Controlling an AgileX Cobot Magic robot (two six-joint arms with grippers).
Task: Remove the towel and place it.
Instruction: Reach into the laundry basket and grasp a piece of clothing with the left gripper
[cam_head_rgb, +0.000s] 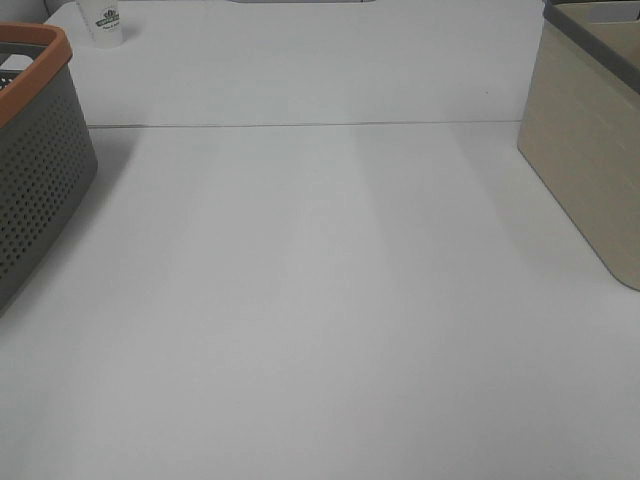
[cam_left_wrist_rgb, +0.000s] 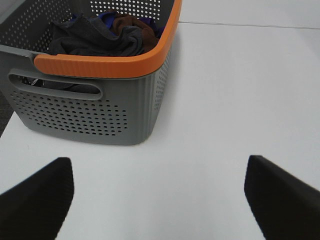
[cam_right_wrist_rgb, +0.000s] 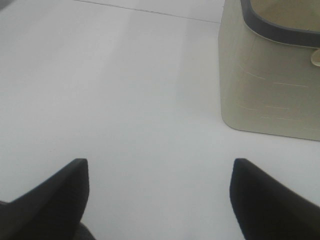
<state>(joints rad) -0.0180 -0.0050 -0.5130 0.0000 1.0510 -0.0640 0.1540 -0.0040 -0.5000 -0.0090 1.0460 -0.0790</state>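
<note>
Status: task not yet begun, by my reading. Towel (cam_left_wrist_rgb: 92, 37), a dark charcoal cloth, lies bunched in the grey basket (cam_left_wrist_rgb: 100, 65) with the orange rim. It sits at the top of the heap, touching a brown cloth (cam_left_wrist_rgb: 132, 25) and a scrap of blue cloth (cam_left_wrist_rgb: 106, 16). No hem or tag can be made out, so calling this dark cloth the towel is a judgement.

Left gripper (cam_left_wrist_rgb: 157, 170): fingers spread wide, nothing between them, over bare table just short of the basket's handle side. Not touching basket or cloth.

Right gripper (cam_right_wrist_rgb: 160, 165): also spread wide and empty, above the table near a beige bin (cam_right_wrist_rgb: 265, 85) with a dark rim. No contact.

From the high camera, neither arm is in view. White table (cam_head_rgb: 320, 300) is bare in the middle, with the basket at its left edge and the bin at its right, well apart.

Left to do: everything. Reach into the basket, grip the towel, lift it free of the other cloths, and set it down. The task does not say where.

Writing: a small white cup (cam_head_rgb: 107, 22) at the far left of the table carries a dark printed mark, too small to read. No brand or lettering seen on the basket, the bin or the grippers.
</note>
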